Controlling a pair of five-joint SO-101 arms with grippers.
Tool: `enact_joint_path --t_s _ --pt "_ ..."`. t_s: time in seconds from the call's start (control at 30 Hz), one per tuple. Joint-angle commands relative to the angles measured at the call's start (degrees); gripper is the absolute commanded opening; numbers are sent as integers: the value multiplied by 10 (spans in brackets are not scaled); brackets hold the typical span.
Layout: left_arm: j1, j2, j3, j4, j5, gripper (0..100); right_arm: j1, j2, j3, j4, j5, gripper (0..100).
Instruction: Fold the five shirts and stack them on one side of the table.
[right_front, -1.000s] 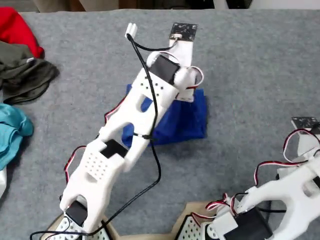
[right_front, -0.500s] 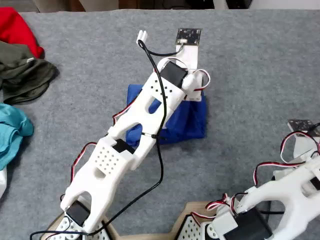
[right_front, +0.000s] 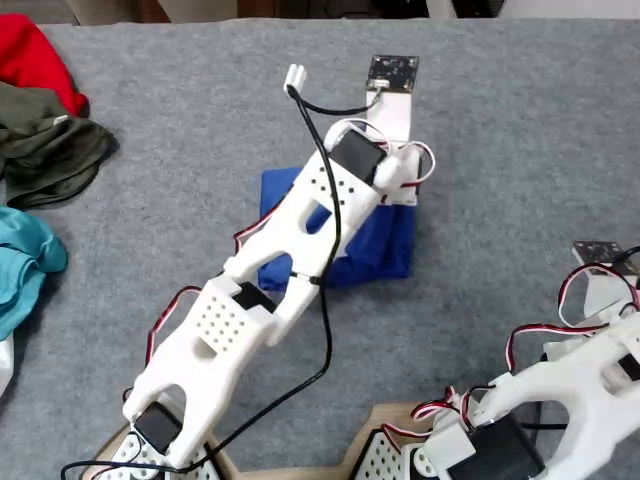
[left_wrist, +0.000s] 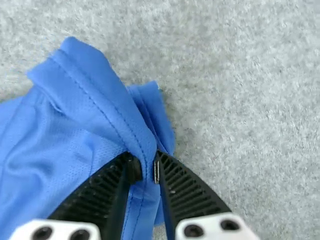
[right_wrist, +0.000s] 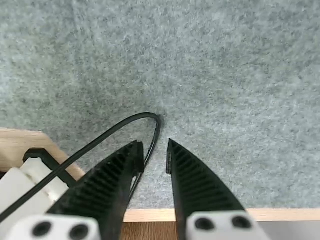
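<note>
Shifting rightward since earlier, left fingers (left_wrist: 190, 186) pinching blue shirt (left_wrist: 75, 135) hem.

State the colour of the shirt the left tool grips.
Blue fabric shirt; left wrist view shows it best.

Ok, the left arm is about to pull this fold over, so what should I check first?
1. Left hand shut on the blue mesh shirt's stitched hem: ok.
2. How many layers it pinches: cannot tell.
3. Right hand off that shirt, above the grey felt table cover: ok.
4. Thin black cable clear of the right hand: not ok, it runs between the fingers.
5. Crumpled red shirt, olive shirt and teal shirt apart from the blue one: ok.
</note>
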Motion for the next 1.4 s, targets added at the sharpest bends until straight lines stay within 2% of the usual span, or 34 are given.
enact_joint_path --t_s 0.0,0.2,0.4,0.6,0.73,0.93,1.07,1.23,1.37 --pt "4 -9 -25 -21 1 25 -7 -20 1 -5 5 103" --pt "-2 -9 -25 -18 2 202 -7 -20 1 -5 6 103" --pt "-26 -10 -26 -17 1 200 -7 -20 1 -2 7 103" --pt "-91 -10 -30 23 -4 143 -19 -24 -7 24 6 92" --pt "-126 0 -5 33 -4 71 -101 -24 -28 84 -2 16" --pt "-168 36 8 40 -43 19 -268 -25 -101 106 -128 12" --pt "-197 65 8 47 -48 20 -422 -23 -175 127 -213 12" --pt "-226 94 7 43 -48 20 -586 0 -203 72 -302 11" --pt "-240 111 7 42 -49 20 -627 68 -195 -11 -347 8"
